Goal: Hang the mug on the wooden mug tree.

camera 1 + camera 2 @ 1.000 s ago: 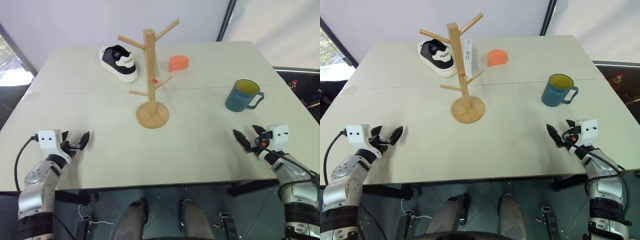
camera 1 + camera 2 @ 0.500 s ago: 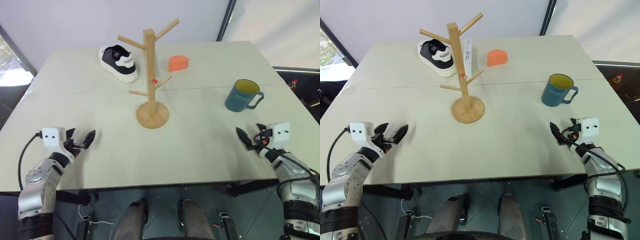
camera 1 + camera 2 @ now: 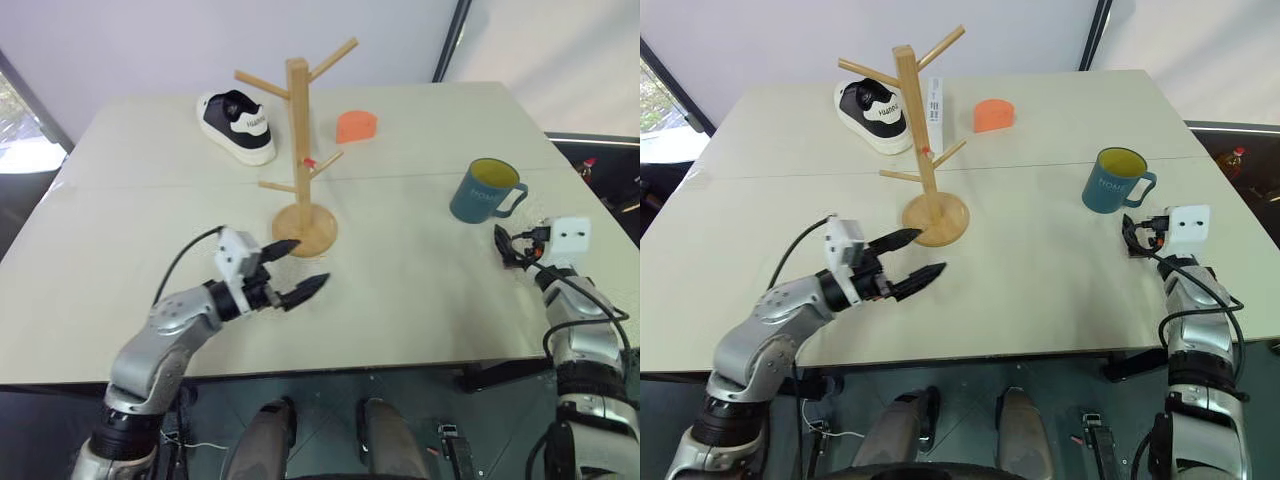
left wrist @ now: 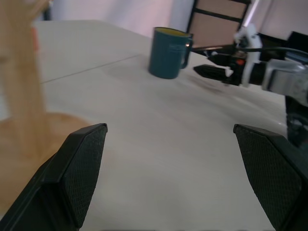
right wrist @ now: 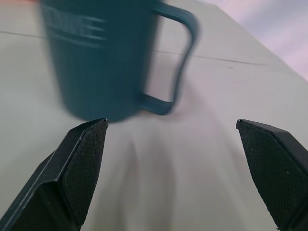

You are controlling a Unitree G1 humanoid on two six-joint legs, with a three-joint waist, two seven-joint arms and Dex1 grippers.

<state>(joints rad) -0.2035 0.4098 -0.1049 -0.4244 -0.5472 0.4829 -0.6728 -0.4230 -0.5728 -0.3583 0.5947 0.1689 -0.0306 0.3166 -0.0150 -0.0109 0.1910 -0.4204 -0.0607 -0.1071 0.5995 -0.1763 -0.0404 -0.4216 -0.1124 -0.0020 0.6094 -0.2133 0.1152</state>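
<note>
Task barely begun: the table (image 3: 420, 310) is the biggest thing here, pale top w/ a seam across it, and everything on it sits where nothing has been lifted. The wooden mug tree (image 3: 299, 150) stands upright near the middle on its round base, all pegs bare, small red mark on one lower peg. The mug (image 3: 483, 191) stands upright on the table's right side, well apart from the tree, handle toward the right edge, yellow inside showing. So nothing is hung yet; left to do, by my reading: grasp the mug, carry it over, slip the handle loop onto a peg, let go.

Left gripper (image 3: 297, 268) hovers over the table just in front of the tree base, jaws spread wide, holding nothing; in its wrist view the base looms close at one side and the mug is far off. Right gripper (image 5: 173, 173) sits near the mug on its handle side, fingers wide apart and empty; wrist view puts mug body and handle loop right ahead, not yet between the fingers.

Behind the tree: a black-and-white shoe (image 3: 238, 125) and a small orange object (image 3: 357, 126), both away from the work.

Hard to make out: right fingertips in the head views are a dark clump under the white camera block, so whether they touch the table or the mug I can't tell. Mug lettering blurred, partly unreadable. Tree in the left wrist view is cut off and out of focus
</note>
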